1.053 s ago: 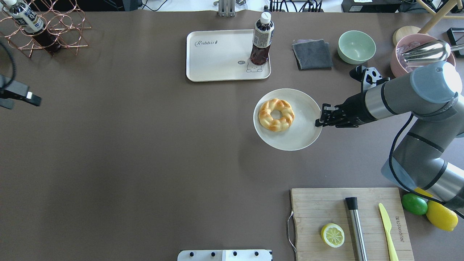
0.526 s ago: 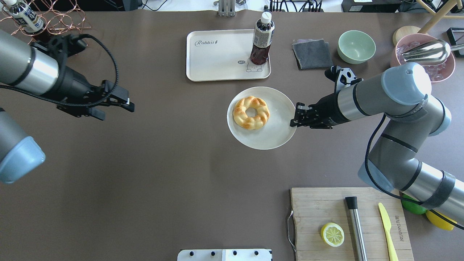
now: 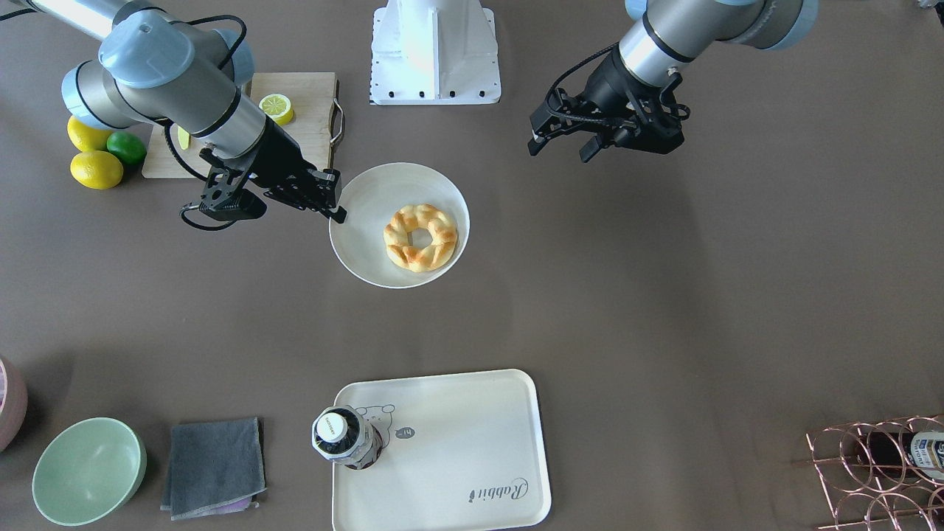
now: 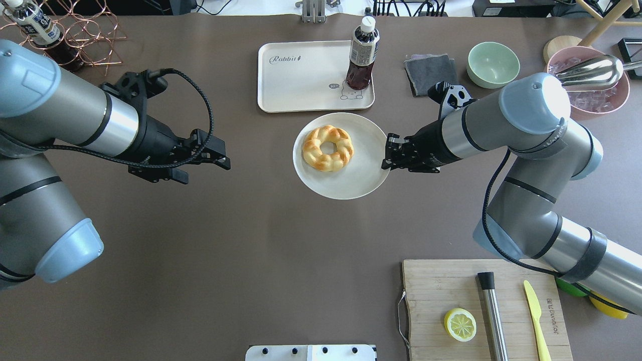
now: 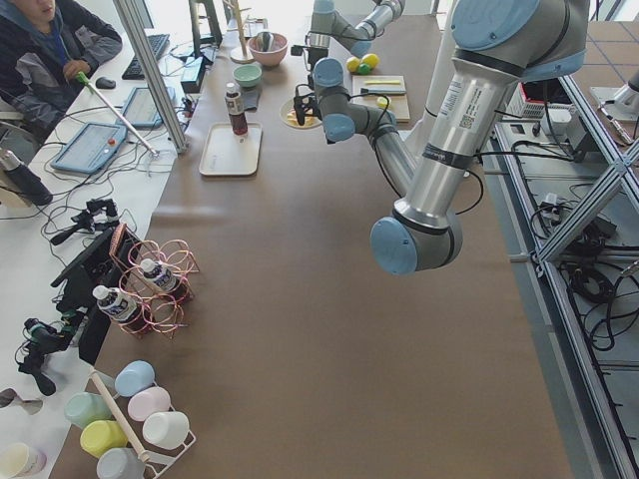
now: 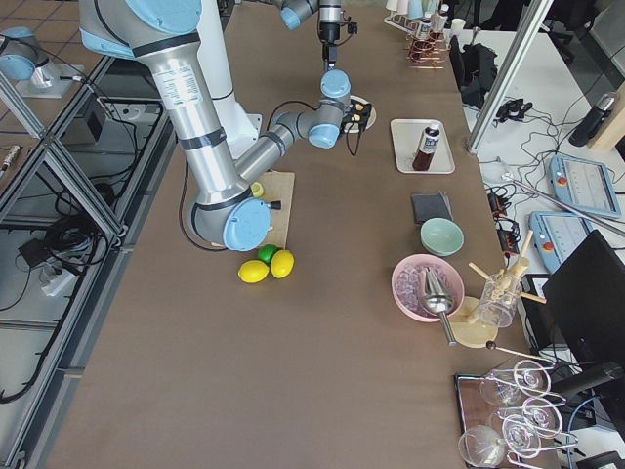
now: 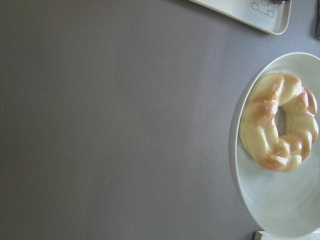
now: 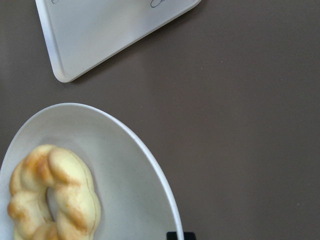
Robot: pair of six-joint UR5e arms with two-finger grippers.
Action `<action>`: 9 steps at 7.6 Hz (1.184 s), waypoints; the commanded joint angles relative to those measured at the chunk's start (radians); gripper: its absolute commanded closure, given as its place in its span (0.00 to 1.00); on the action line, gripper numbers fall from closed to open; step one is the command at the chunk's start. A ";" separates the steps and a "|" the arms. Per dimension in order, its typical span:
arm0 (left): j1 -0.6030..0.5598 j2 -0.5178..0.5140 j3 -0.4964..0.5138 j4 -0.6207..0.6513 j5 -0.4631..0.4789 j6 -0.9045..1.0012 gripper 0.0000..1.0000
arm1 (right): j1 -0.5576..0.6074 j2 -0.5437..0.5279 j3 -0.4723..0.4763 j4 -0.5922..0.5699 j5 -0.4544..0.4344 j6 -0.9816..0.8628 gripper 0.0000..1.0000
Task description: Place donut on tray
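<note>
The donut [image 4: 327, 148], a golden braided ring, lies on a round white plate [image 4: 351, 185] just in front of the cream "Rabbit" tray [image 4: 301, 80]. My right gripper [image 4: 386, 155] is shut on the plate's right rim; it also shows in the front-facing view [image 3: 335, 206]. My left gripper [image 4: 207, 171] is open and empty, left of the plate and apart from it. The left wrist view shows the donut [image 7: 278, 122] on the plate [image 7: 280, 200] with a tray corner [image 7: 250, 12]. The right wrist view shows the donut [image 8: 52, 195], the plate [image 8: 125, 165] and the tray [image 8: 100, 30].
A dark drink bottle [image 4: 362, 52] stands on the tray's right end. A grey cloth [image 4: 432, 74], a green bowl [image 4: 493, 64] and a pink bowl [image 4: 597, 100] are at the back right. A cutting board [image 4: 451, 281] with a lemon half [image 4: 460, 325] is near right. A wire rack [image 4: 75, 35] is back left.
My right gripper has carried the plate with the donut leftward and a little toward the tray. My left arm has come in from the left toward the plate.
</note>
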 commanded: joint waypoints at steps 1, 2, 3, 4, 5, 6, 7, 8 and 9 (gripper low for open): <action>0.010 -0.013 0.009 0.000 0.004 -0.032 0.08 | -0.028 -0.008 0.041 -0.007 -0.007 0.032 1.00; 0.010 -0.013 0.009 0.000 0.002 -0.044 0.11 | -0.041 -0.008 0.052 -0.007 -0.008 0.049 1.00; 0.010 -0.016 0.012 0.000 0.002 -0.044 0.12 | -0.050 -0.010 0.061 -0.007 -0.008 0.049 1.00; 0.010 -0.016 0.017 0.000 0.004 -0.047 0.14 | -0.064 -0.011 0.070 -0.009 -0.019 0.063 1.00; 0.010 -0.018 0.017 0.000 0.022 -0.049 0.15 | -0.084 -0.011 0.081 -0.009 -0.035 0.077 1.00; 0.022 -0.019 0.017 0.000 0.051 -0.050 0.16 | -0.096 -0.011 0.087 -0.009 -0.049 0.080 1.00; 0.027 -0.019 0.017 0.000 0.051 -0.050 0.22 | -0.098 -0.013 0.102 -0.025 -0.051 0.083 1.00; 0.029 -0.018 0.017 0.000 0.051 -0.052 0.31 | -0.099 -0.013 0.133 -0.065 -0.051 0.083 1.00; 0.029 -0.016 0.017 0.000 0.053 -0.079 0.39 | -0.102 -0.013 0.148 -0.090 -0.053 0.083 1.00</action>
